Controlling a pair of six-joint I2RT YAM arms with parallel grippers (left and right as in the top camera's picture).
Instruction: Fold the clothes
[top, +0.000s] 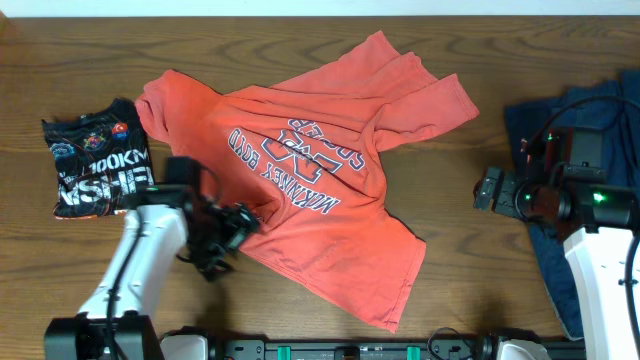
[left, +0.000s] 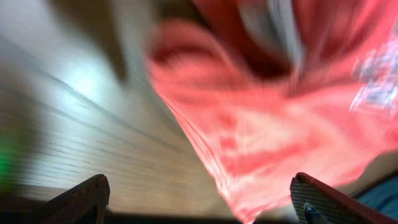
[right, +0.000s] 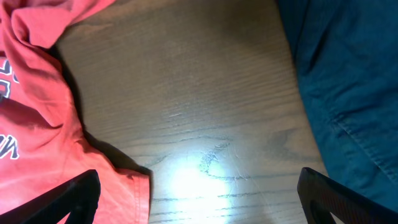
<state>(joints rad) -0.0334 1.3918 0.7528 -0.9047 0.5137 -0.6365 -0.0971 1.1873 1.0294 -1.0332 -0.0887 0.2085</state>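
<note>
Overhead: crumpled coral T-shirt (top: 320, 170) on wood-grain table (top: 450, 60); left hand (top: 240, 225), right hand (top: 487, 190) both spread wide, empty.

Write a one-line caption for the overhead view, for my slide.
Coral-red T-shirt lies crumpled, lettering up, between a black printed shirt and a navy-blue garment on a wooden table.

White arm links (top: 135, 265) with black joints, black cables, green status lights (top: 598, 197), dark textured jaws.
</note>
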